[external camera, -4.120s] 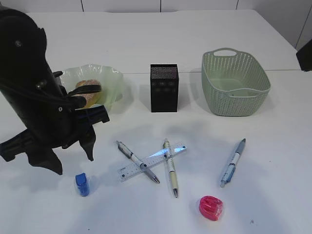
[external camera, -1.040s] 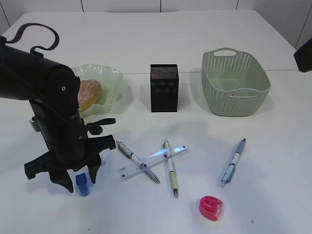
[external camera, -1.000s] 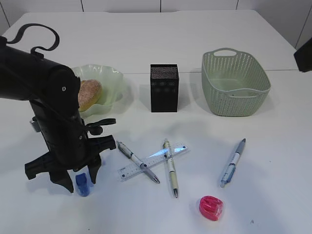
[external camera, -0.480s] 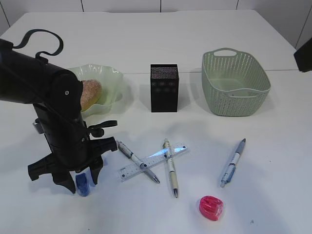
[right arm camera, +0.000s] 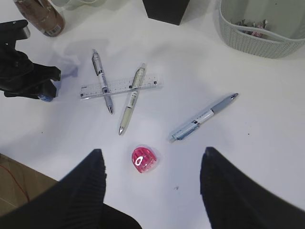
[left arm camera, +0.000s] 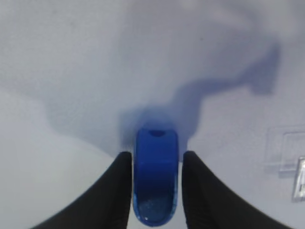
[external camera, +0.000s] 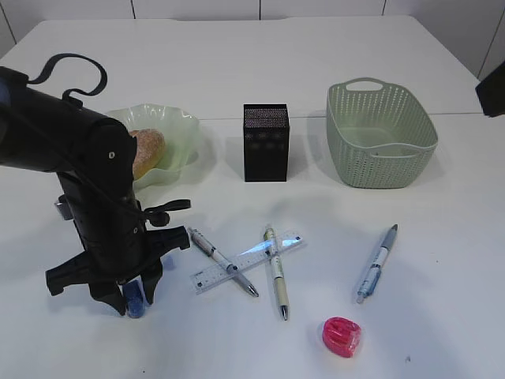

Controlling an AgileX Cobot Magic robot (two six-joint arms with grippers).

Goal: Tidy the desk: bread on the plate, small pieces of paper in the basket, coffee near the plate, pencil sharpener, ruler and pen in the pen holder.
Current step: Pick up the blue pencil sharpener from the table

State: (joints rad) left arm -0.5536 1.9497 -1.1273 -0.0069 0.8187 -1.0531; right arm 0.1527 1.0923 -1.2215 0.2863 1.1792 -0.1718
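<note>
Left gripper (left arm camera: pixel 156 191) down on the desk (external camera: pixel 442 316), fingers (left arm camera: pixel 114 191) narrow and flanking the blue sharpener (left arm camera: pixel 156 181), contact unclear, bare white all round, ruler (external camera: pixel 248 261) off to its right, right gripper (right arm camera: pixel 152 191) high and wide, off to the right of the pink sharpener (right arm camera: pixel 144 160).

My exterior view: most of the blue sharpener (external camera: pixel 134 299) shows between the fingers. Left wrist view blurred; frame bottom crops both fingers (left arm camera: pixel 114 200). Basket (right arm camera: pixel 267 45) contents too small to identify.
</note>
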